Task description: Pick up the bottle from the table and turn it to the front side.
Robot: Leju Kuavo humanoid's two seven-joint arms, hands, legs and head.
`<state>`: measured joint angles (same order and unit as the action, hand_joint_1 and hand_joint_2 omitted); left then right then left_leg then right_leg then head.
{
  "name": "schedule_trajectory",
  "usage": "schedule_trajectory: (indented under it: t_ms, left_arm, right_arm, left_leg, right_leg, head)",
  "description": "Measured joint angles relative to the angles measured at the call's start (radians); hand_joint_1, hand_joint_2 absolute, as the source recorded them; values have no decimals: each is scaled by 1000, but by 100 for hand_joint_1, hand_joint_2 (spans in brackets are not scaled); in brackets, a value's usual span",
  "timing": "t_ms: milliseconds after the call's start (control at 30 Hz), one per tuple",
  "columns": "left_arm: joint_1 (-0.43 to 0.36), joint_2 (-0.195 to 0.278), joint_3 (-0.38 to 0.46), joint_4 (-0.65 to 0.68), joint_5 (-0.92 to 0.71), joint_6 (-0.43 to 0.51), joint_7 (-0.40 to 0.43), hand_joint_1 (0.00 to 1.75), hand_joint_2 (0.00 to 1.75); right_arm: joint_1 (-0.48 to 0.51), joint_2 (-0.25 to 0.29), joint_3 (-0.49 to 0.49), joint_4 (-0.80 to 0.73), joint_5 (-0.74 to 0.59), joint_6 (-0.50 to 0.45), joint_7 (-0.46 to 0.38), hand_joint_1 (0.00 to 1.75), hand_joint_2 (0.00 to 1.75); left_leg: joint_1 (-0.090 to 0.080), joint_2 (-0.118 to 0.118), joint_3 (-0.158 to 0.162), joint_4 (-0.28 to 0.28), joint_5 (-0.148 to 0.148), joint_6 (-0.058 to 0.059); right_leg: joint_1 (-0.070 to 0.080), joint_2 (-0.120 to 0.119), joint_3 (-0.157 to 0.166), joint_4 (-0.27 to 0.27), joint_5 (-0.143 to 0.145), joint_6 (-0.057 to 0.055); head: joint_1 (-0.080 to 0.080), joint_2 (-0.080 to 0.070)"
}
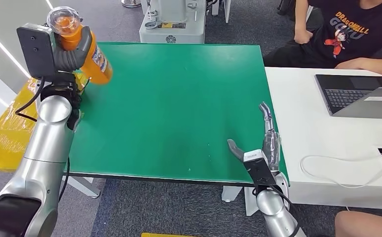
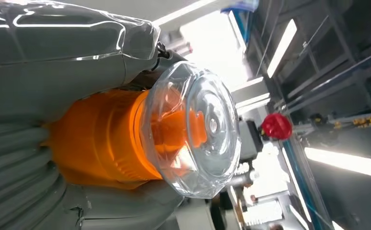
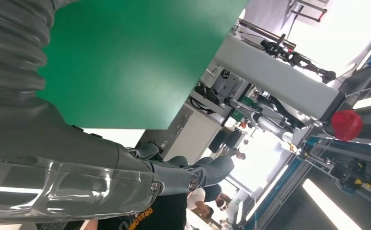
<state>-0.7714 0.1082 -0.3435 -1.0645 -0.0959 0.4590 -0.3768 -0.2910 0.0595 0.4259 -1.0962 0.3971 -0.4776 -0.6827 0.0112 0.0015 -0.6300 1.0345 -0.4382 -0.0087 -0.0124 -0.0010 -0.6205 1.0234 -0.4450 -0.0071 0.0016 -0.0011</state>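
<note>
An orange bottle (image 1: 88, 49) with a clear domed cap (image 1: 63, 19) is lifted high over the left edge of the green table (image 1: 179, 108), tilted with its cap upward. My left hand (image 1: 69, 52) grips it around the body. In the left wrist view the bottle (image 2: 102, 139) and its clear cap (image 2: 198, 129) sit close up between the grey thumb and ribbed fingers. My right hand (image 1: 263, 143) rests open at the table's near right edge, fingers extended and holding nothing. The right wrist view shows its fingers (image 3: 193, 172) stretched out beside the green surface (image 3: 126, 57).
A white desk (image 1: 327, 148) adjoins the table on the right with a laptop (image 1: 362, 96) and a white cable (image 1: 337, 168). A person in a black shirt (image 1: 352, 34) sits behind it. A grey machine base (image 1: 171, 27) stands beyond the table's far edge.
</note>
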Motion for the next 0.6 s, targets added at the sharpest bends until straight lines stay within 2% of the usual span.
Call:
schedule_trajectory:
  t_ms: [600]
  left_arm:
    - [-35, 168, -31, 36, -409, 170, 81, 175, 175]
  right_arm:
    - [52, 0, -32, -64, 30, 13, 9, 0, 175]
  left_leg:
    - [0, 1, 0, 0, 0, 0]
  right_leg:
    - [0, 1, 0, 0, 0, 0]
  head:
    - [0, 0]
